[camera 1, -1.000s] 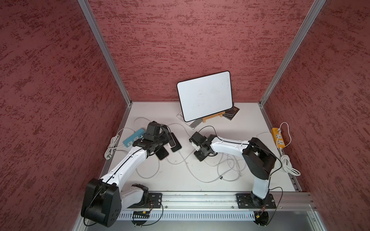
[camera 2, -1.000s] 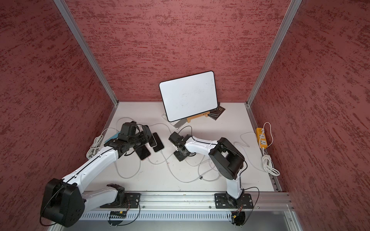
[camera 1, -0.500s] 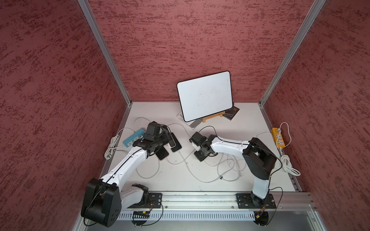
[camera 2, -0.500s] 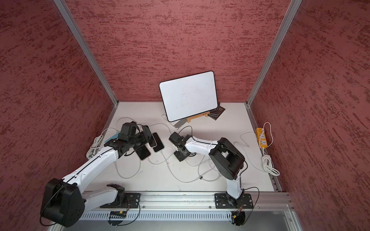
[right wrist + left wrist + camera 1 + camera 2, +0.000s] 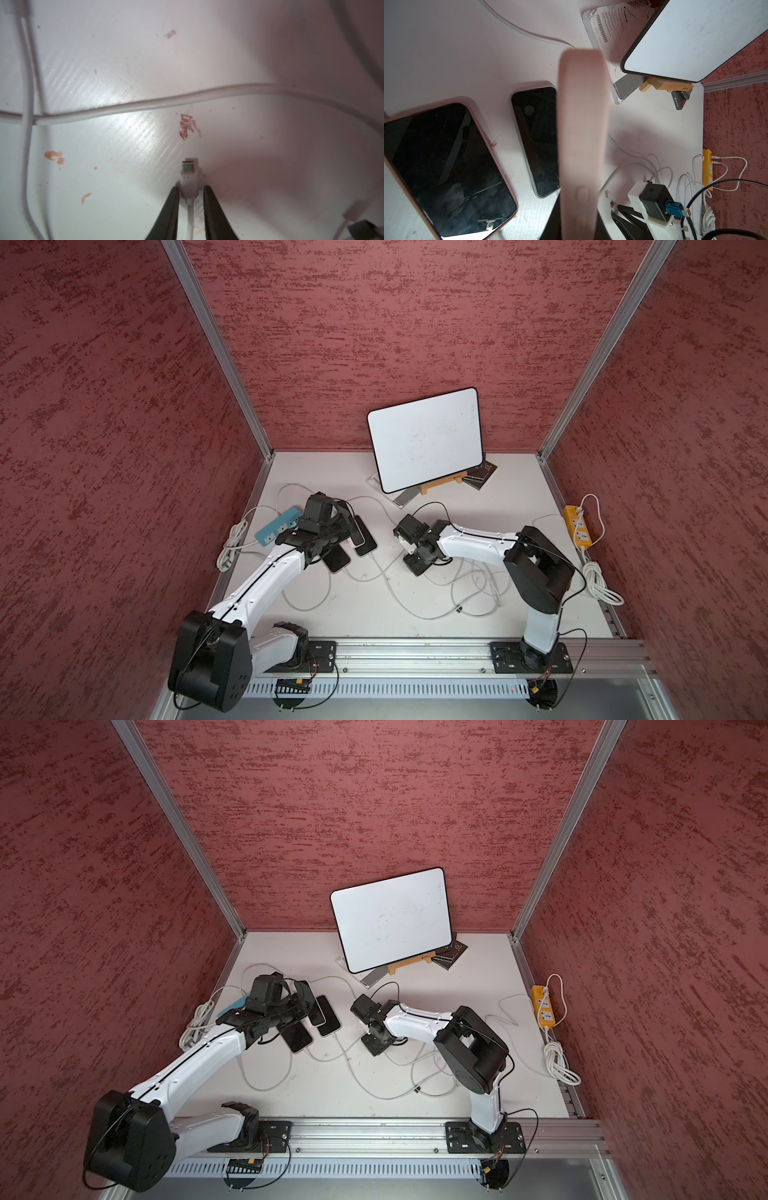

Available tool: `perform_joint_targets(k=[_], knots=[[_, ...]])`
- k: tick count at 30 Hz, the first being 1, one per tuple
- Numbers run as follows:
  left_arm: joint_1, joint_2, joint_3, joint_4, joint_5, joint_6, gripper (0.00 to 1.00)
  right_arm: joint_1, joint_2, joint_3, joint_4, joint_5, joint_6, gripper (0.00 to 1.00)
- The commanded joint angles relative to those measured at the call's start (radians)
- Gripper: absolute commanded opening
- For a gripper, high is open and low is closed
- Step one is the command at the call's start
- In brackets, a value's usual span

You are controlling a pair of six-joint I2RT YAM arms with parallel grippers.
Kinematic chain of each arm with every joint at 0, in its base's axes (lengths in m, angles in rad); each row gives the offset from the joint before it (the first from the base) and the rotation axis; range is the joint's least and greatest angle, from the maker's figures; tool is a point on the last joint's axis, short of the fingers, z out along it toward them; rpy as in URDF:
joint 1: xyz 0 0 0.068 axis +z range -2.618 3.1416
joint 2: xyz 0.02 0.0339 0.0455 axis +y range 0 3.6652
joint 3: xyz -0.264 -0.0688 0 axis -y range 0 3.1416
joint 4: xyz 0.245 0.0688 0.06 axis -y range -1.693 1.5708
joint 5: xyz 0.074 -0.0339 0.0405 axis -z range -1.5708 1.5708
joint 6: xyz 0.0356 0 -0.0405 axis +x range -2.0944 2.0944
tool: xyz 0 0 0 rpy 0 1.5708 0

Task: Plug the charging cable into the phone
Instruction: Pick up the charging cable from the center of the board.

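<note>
My left gripper (image 5: 578, 220) is shut on a pink-cased phone (image 5: 581, 124), held on edge a little above the table; in a top view it shows as a dark slab (image 5: 356, 531) just past that gripper (image 5: 332, 526). Two more phones lie flat beside it, one pink-cased (image 5: 446, 166) and one grey-edged (image 5: 535, 141), each with a white lead at its near end in a top view. My right gripper (image 5: 190, 193), low over the table right of the phones (image 5: 417, 564), is still a little open around the charging cable's white plug (image 5: 188, 176). Its metal tip sticks out past the fingertips.
Loose white cables (image 5: 469, 585) tangle across the middle and right of the table. A blue power strip (image 5: 278, 524) lies at the left and a yellow one (image 5: 575, 524) at the right. A whiteboard on a wooden stand (image 5: 428, 439) leans at the back.
</note>
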Motion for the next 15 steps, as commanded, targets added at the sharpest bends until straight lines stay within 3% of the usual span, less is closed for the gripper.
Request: perform_joint_targets(k=[1, 7, 11, 15], knots=[[0.003, -0.012, -0.002, 0.047, 0.004, 0.01, 0.0, 0.01, 0.018, -0.036, -0.056, 0.011, -0.002, 0.22], [0.003, -0.012, -0.002, 0.047, 0.003, 0.01, 0.0, 0.01, 0.024, -0.037, -0.03, 0.01, -0.005, 0.13], [0.004, -0.014, 0.001, 0.048, 0.004, 0.003, 0.0, 0.01, 0.002, -0.049, 0.018, -0.001, -0.007, 0.0], [0.004, -0.025, -0.007, 0.069, 0.039, -0.036, 0.0, 0.01, -0.109, -0.105, 0.137, -0.042, -0.004, 0.0]])
